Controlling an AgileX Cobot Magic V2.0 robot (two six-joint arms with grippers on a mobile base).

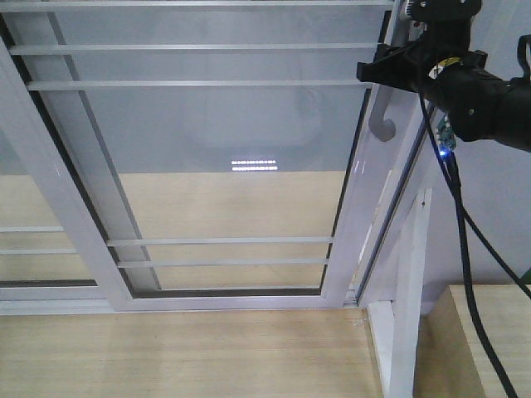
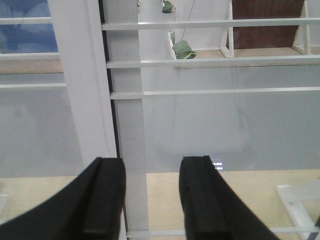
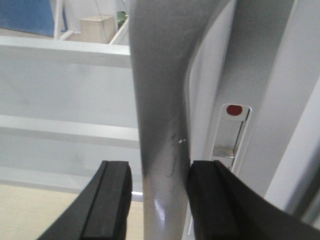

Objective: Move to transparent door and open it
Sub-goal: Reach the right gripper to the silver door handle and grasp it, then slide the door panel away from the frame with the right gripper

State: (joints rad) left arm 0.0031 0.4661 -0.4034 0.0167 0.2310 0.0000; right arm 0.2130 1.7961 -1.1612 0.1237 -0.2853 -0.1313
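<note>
silver-grey handle [image 3: 160, 100] of transparent door [image 1: 224, 124] between jaws of right claw [image 3: 160, 200]

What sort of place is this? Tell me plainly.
Probably an indoor room, perhaps a home-like test space. It has a sliding transparent door in a white frame, a curved silver pull handle on the door, and a pale wood-look floor.

Fig. legend: no legible text, nos., labels or brand marks in any view. Only sign-like mark is a plain red dot [image 3: 234, 109], no lettering, at top of the lock plate [image 3: 231, 137] on the transparent door [image 1: 207, 124] stile. Two rows of white lights [image 1: 254, 164] reflected in the glass are dots only, not chars.
</note>
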